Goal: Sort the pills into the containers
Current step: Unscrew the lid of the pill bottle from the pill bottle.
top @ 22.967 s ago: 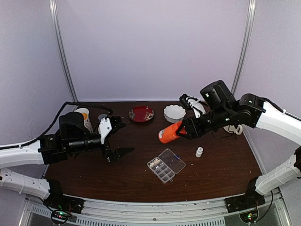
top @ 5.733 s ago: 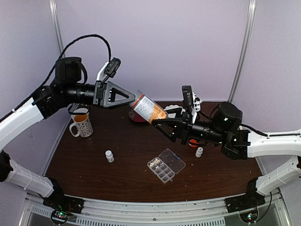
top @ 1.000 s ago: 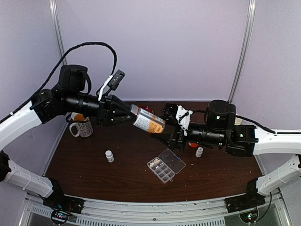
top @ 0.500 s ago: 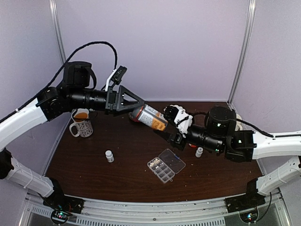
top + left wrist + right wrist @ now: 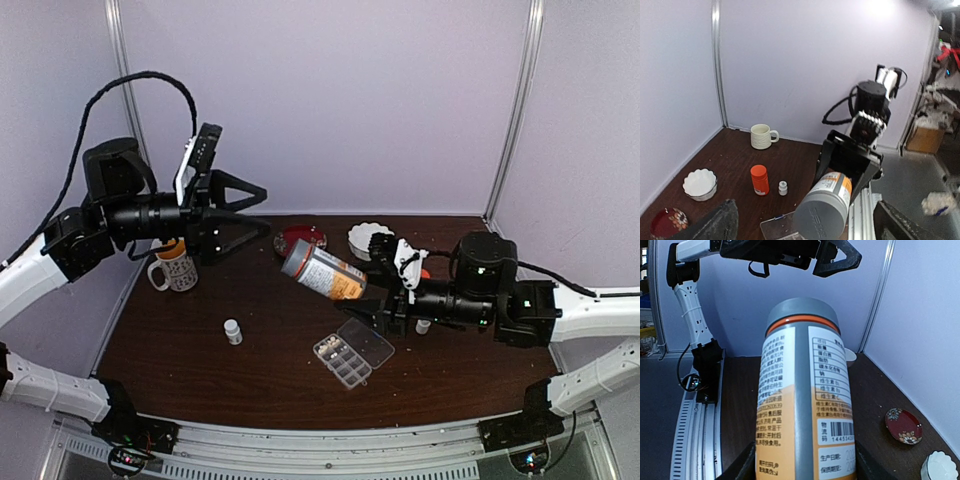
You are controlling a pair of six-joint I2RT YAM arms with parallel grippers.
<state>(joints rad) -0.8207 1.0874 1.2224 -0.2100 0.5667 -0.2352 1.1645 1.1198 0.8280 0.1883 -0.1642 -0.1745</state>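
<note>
Two rows of little square cells make up the flat clear-plastic pill box point(image 5: 341, 362). It lies on the dark brown table point(image 5: 200, 370) in front of the right arm. Its long axis runs from far left to near right, and its hinged lid point(image 5: 368, 341) is folded open toward the far right. Whitish pills point(image 5: 333, 350) speckle some cells.

Above the box, the right gripper point(image 5: 376, 300) clamps the base of a large cylindrical bottle point(image 5: 325, 272). The bottle has a smooth grey cap, an orange band and a printed white-and-orange label. It lies tilted, nearly level, with its cap toward the left arm.

The left gripper point(image 5: 262, 210) hangs high over the table's left rear, its jaws spread wide and holding nothing. A patterned mug point(image 5: 177, 266) stands below it.
</note>
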